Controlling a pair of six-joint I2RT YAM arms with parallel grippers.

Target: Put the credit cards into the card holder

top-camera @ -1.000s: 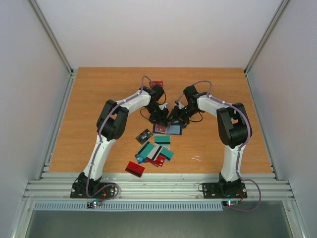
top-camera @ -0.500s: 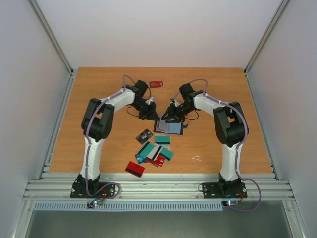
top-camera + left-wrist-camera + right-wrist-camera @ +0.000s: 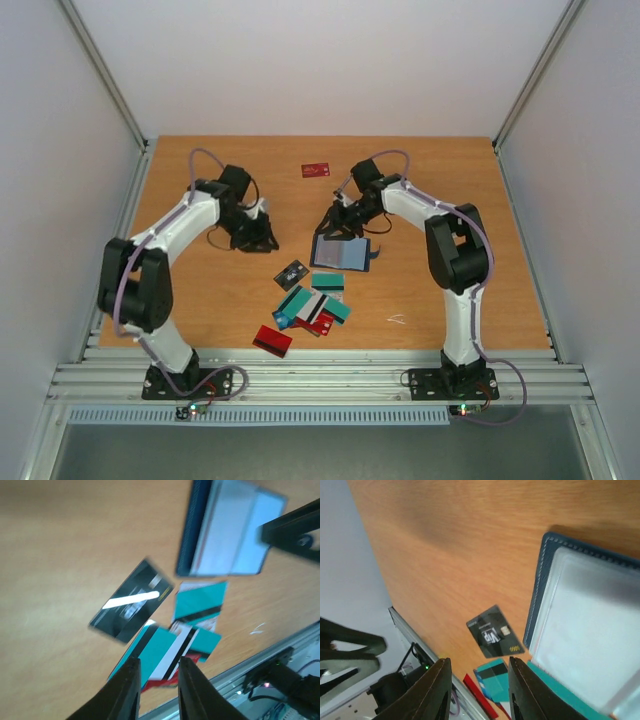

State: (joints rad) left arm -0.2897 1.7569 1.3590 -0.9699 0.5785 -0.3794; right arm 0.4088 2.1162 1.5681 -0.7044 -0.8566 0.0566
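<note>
The holder lies open on the table, a little right of centre, its pale pocketed inside facing up. The right gripper hangs over its far left corner. Its jaws are parted with nothing between them, and in the right wrist view the fingers frame teal and red cards just left of the holder.

The left gripper hovers well to the left of the holder, over bare table. Its jaws are slightly parted and empty, the fingers close together.

The loose cards lie near the holder on the arms' side. A dark card sits near and left of it, between the two grippers' reach. A teal card with a black stripe lies just beside the holder's near edge. Nearer still is a pile of overlapping teal, white and red cards. One red card lies alone by the near edge of the table, and another red card far off, beyond both grippers. A small white scrap lies near the right arm's base.
</note>
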